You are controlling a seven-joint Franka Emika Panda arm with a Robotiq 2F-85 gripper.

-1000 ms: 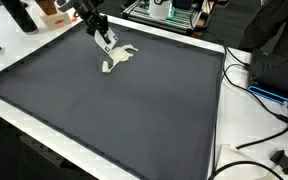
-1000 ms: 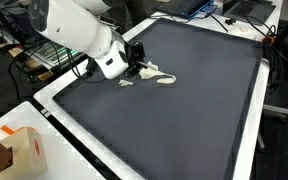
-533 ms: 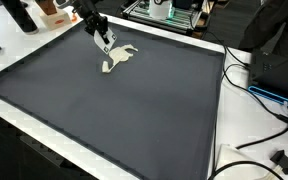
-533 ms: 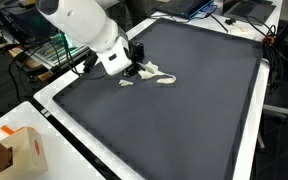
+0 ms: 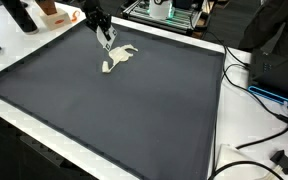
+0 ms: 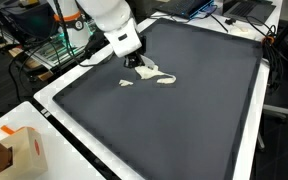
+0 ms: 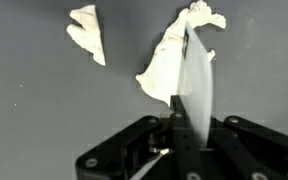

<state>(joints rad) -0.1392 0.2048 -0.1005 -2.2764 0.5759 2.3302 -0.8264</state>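
Grip: my black gripper (image 6: 136, 64) looks clenched on a thin white card above the crumpled white cloth (image 6: 157, 76), which lies on the flat black mat (image 6: 174, 120) near one edge.
Risk: I judge the card could slip or tear under a quick lift, and the small white scrap (image 7: 87, 33) just beside the cloth might get dragged along.
Containers: one brown cardboard box (image 6: 22, 150) off the mat. I can't see its contents.

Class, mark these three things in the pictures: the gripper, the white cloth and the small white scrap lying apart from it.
gripper (image 6: 137, 65), in an exterior view, between its fingertips.
white cloth (image 7: 166, 68), wrist view, on its crumpled middle.
small white scrap (image 7: 87, 33), wrist view, on its centre.
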